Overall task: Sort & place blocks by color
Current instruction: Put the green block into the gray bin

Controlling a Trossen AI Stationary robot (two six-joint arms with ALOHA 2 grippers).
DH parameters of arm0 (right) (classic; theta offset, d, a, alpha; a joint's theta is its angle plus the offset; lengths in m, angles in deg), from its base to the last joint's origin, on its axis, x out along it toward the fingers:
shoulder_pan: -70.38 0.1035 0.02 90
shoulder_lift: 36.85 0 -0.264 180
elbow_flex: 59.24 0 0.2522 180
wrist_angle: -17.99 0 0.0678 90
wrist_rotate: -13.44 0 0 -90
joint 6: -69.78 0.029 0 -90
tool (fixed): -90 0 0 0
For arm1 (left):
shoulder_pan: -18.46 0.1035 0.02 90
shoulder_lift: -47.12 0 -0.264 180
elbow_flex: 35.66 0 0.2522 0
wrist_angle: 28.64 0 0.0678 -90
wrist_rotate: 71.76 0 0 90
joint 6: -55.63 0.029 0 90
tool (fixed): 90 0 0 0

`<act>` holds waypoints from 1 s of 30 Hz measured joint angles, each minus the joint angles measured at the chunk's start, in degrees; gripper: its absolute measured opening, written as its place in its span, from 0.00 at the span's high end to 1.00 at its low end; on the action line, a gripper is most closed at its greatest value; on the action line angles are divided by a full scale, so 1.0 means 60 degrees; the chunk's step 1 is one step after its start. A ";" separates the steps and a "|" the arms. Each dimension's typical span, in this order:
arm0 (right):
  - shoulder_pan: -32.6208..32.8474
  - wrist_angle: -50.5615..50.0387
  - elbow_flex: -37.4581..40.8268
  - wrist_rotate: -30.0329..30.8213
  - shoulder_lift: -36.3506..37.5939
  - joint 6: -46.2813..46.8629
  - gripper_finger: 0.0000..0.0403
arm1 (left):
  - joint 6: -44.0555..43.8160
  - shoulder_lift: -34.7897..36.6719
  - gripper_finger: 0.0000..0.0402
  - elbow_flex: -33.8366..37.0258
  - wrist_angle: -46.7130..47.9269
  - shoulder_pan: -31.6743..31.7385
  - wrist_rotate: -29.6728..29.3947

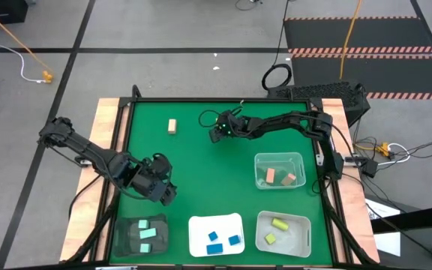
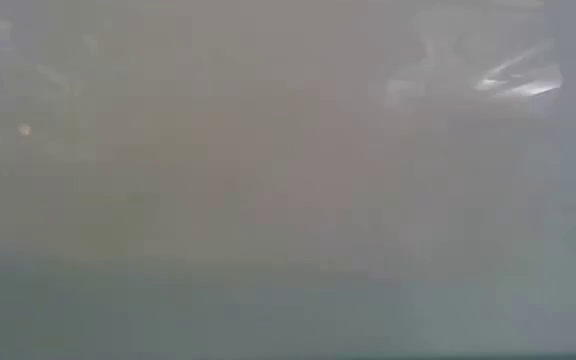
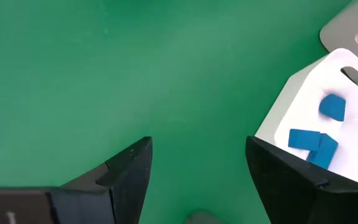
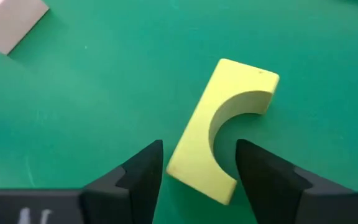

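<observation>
Hovering over the far middle of the green felt tabletop (image 1: 201, 172), the right pincer (image 4: 197, 165) has its two dark fingers (image 4: 138, 171) spread apart, with a pale yellow block with a half-round notch cut from one long side (image 4: 197, 134) lying flat between and just ahead of them; neither finger can be seen touching it. A tan wooden block (image 1: 172, 126) lies by itself on the cloth to the left of that pincer, well apart from the trays.

The left pincer (image 3: 197, 171) sits high over the near left part of the tabletop, released and holding nothing, close to the white tray (image 3: 303, 106) that carries three blue blocks (image 3: 316, 144). In the overhead view a dark tray (image 1: 126, 234) at the near left holds three mint green blocks (image 1: 148, 232), a clear bin (image 1: 300, 238) at the near right holds two yellow-green blocks (image 1: 278, 223), and another clear bin (image 1: 261, 161) behind it holds two reddish-tan blocks (image 1: 271, 175). The low view shows only a grey blur.
</observation>
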 joint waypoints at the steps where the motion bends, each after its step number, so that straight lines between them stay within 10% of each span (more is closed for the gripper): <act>1: 0.0019 0.0014 -0.0002 0.0001 -0.0047 -0.0009 0.51 | -0.0050 -0.0011 0.36 0.0000 0.0009 -0.0004 0.0006; 12: 0.0059 -0.0034 -0.0007 -0.0149 -0.0078 0.0337 0.71 | -0.0370 -0.0015 0.36 0.0004 0.0029 -0.0040 -0.0323; 30: 0.0822 -0.1541 0.0040 -0.1204 0.2715 -0.0843 0.71 | -0.0330 -0.0018 0.36 0.0004 0.0040 0.0285 -0.2138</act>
